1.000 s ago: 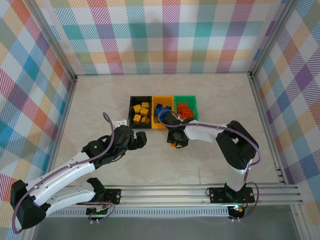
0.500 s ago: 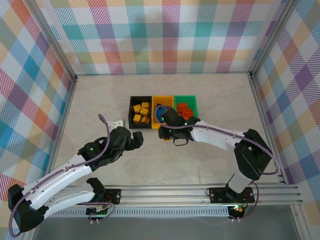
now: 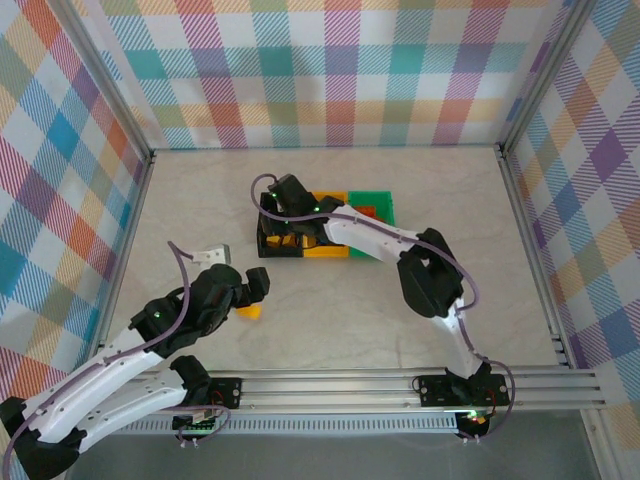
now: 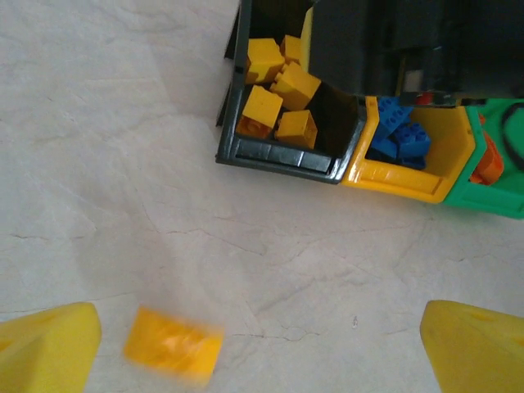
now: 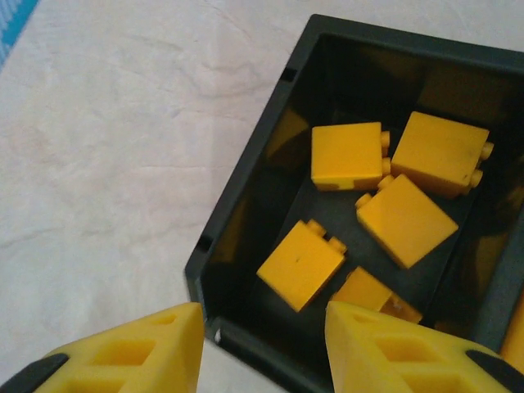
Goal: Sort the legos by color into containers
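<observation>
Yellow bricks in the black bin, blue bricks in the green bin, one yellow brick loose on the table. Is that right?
Not quite. The left wrist view shows the blue bricks in the yellow bin, not the green bin. The yellow bricks are in the black bin, and one yellow brick lies loose on the table.

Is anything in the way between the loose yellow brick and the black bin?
On the pale table, nothing. But the right tool hangs over the black plastic bin, where the small yellow plastic brick should drop.
</observation>
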Controlling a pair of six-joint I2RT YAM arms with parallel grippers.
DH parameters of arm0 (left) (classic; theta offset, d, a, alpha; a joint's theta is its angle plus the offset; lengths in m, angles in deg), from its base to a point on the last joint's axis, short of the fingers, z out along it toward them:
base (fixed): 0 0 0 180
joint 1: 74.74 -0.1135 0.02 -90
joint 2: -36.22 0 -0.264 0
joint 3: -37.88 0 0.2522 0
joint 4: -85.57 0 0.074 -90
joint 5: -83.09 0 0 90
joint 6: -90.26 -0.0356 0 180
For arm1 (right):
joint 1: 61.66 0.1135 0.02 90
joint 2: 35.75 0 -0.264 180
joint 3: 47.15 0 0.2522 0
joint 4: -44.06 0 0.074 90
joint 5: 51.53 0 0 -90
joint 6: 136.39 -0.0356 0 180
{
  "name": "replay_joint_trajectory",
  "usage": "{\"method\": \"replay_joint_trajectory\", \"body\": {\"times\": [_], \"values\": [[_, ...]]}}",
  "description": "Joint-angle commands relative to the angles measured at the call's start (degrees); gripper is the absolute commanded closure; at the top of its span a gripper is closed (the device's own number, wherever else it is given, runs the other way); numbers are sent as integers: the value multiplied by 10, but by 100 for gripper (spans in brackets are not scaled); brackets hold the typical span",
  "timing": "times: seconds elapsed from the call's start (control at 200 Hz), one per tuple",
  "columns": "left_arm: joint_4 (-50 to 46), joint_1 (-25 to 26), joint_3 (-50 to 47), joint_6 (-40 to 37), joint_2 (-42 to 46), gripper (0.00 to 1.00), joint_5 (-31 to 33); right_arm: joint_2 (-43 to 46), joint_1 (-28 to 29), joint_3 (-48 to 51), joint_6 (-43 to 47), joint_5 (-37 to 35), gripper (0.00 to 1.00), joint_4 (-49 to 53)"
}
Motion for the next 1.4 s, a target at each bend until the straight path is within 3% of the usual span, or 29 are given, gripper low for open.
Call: {"method": "replay_joint_trajectory", "body": {"times": [0.0,0.13,0.255,0.45,0.64,0.725,0.815,0.945,1.145,1.395], "values": [[-35,0,2,13,12,0,30,-10,-8,-28,6,-28,50,37],[-61,-2,2,21,16,0,51,39,-2,43,2,7,31,1],[-98,-3,9,51,-11,0,41,123,4,163,-20,46,21,-52],[-207,-2,30,146,-25,0,60,207,45,303,-13,104,16,-84],[-223,-3,-31,246,31,0,-22,242,70,373,-15,98,14,-97],[-223,-3,-61,291,18,0,-58,248,76,399,-21,135,15,-130],[-242,-3,-47,302,0,0,-57,226,105,385,16,204,16,-141],[-274,-3,21,291,11,0,-6,179,164,354,74,211,16,-147],[-325,-6,170,226,12,0,77,115,205,321,114,254,16,-235],[-381,-6,298,159,-21,0,105,34,251,239,181,241,14,-266]]}}
